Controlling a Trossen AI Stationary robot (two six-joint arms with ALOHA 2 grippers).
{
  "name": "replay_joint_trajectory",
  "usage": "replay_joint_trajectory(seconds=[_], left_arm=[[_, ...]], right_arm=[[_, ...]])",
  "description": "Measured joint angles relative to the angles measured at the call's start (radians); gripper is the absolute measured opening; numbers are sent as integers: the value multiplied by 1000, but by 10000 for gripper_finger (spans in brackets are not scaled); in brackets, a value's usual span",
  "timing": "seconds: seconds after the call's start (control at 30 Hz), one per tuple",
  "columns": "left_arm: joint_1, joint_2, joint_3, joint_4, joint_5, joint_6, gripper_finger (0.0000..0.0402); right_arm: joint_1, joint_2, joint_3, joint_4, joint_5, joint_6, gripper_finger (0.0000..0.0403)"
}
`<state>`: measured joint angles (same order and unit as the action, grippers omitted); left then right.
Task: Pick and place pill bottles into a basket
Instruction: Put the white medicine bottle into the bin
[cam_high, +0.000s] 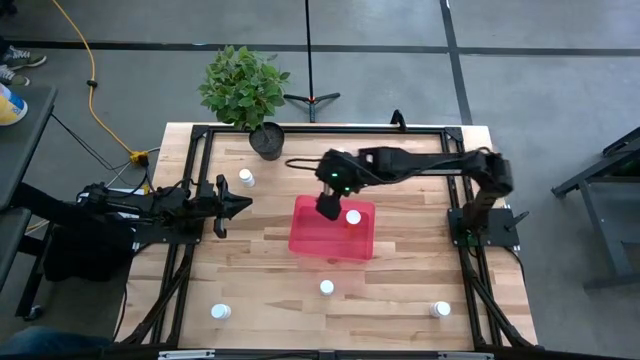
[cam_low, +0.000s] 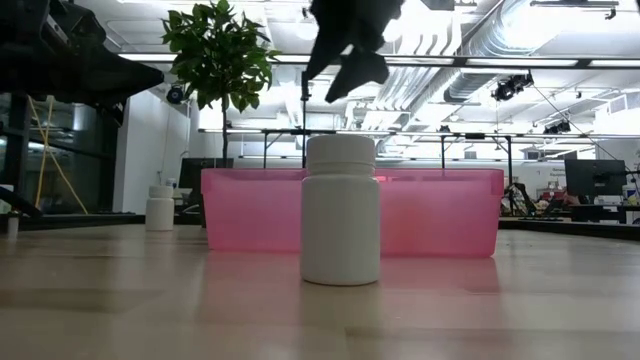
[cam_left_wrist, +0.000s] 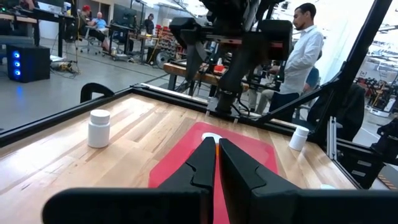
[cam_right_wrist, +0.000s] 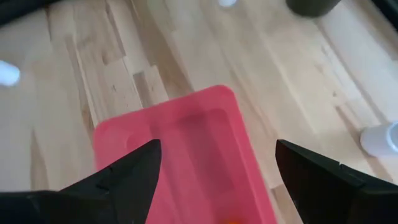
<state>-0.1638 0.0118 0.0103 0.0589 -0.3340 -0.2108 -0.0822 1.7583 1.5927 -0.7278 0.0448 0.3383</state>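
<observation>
High view, basket: I see the red-pink basket (cam_high: 332, 240) at the middle of the desk (cam_high: 400, 290), rectangular, low-walled, round-cornered.
Bottle in basket: one white-capped pill bottle (cam_high: 353, 217) sits inside the basket toward its far right corner; my right wrist view shows a speck of orange at the basket floor, too little to tell more.
Loose bottles: one far-left bottle (cam_high: 246, 178) stands near the plant pot (cam_high: 267, 141); one middle bottle (cam_high: 327, 288) stands just in front of the basket; one near-left bottle (cam_high: 221, 312); one near-right bottle (cam_high: 441, 309). All upright on the desk, white caps up.
Low view: the middle bottle (cam_low: 340, 210) is a plain white cylinder with a ribbed white cap, standing before the translucent pink basket wall (cam_low: 440, 210).
Right gripper: the right gripper (cam_high: 328, 205) hangs above the basket's far left part, jaws spread wide and empty; in its wrist view the basket (cam_right_wrist: 186, 155) lies below between the two fingers (cam_right_wrist: 134, 171).
Left gripper: the left gripper (cam_high: 240, 205) hovers at the left side of the desk, well apart from the basket, jaws nearly closed with nothing between them; the far-left bottle (cam_left_wrist: 99, 128) stands off to its side.
Room: a person (cam_left_wrist: 301, 53) stands beyond the desk.
</observation>
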Motion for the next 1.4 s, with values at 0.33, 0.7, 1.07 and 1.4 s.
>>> replay_joint_trajectory(seconds=[0.33,0.7,1.07,1.4], left_arm=[[0,0,0,0,-1,-3,58],[0,0,0,0,-1,-4,58],[0,0,0,0,0,-6,58],[0,0,0,0,0,-5,58]], right_arm=[[-1,-305,-525,556,-18,6,307],[-9,-392,-821,837,98,-143,307],[-10,-393,-843,838,157,-141,307],[-26,-389,-843,837,321,-118,307]])
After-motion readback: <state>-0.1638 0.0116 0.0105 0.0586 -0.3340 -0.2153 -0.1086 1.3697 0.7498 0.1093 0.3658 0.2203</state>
